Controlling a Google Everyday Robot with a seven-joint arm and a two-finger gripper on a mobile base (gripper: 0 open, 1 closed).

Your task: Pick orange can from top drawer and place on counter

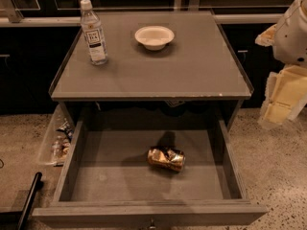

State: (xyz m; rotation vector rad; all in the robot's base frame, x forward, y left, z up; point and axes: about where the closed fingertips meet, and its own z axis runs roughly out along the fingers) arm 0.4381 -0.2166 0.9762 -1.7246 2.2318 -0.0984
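Observation:
The orange can lies on its side, dented, on the flat bottom of the top drawer, right of the middle. The drawer is pulled fully out below the counter. My gripper hangs at the right edge of the view, beside the counter's right side, well above and to the right of the can and apart from it. It holds nothing that I can see.
A clear plastic bottle with a white cap stands at the counter's back left. A white bowl sits at the back middle. A clear bin of small items stands on the floor left of the drawer. A black bar is at the lower left.

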